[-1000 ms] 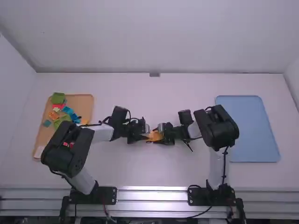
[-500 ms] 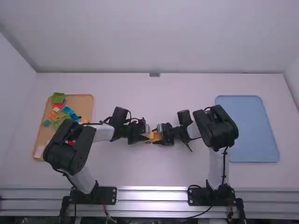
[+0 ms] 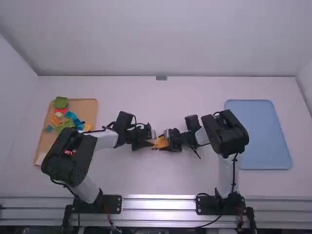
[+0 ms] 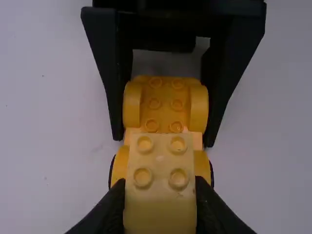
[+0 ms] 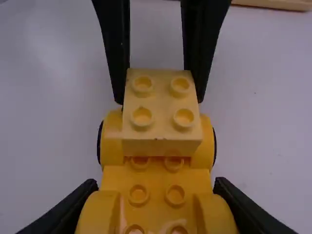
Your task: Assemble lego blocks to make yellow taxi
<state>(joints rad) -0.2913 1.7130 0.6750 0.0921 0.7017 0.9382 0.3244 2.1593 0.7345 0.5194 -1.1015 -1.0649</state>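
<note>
Near the middle of the white desk (image 3: 170,180), as the high view shows, the left pincer (image 3: 152,142) and right pincer (image 3: 168,142) face each other, with the yellow wheeled base (image 3: 161,142) between them. I cannot tell whether the base touches the desk.

On the left side of the desk is a wooden tray (image 3: 90,107). A pale patch (image 3: 43,158) lies at its near corner, too small to tell whether it bears writing. Loose blocks (image 3: 71,116) in green, red, orange, blue and yellow are grouped in the tray. Well apart, on the right side, lies a flat blue tray (image 3: 258,136).

The left wrist view gives the top of the pale yellow block (image 4: 161,209), with four round studs, pinched between the two sides of the left pincer (image 4: 161,195). Beyond it are the base's studs, with a curved yellow piece along each side; the right pincer's black fingers (image 4: 113,87) press on these from outside.

In the right wrist view, the right pincer (image 5: 156,195) grips the base by its curved sides. The block sits over the base's far end, between two rounded yellow parts with dark rims; whether it is fully seated I cannot tell. A strip of light wood (image 5: 278,4) crosses the view's upper corner.
</note>
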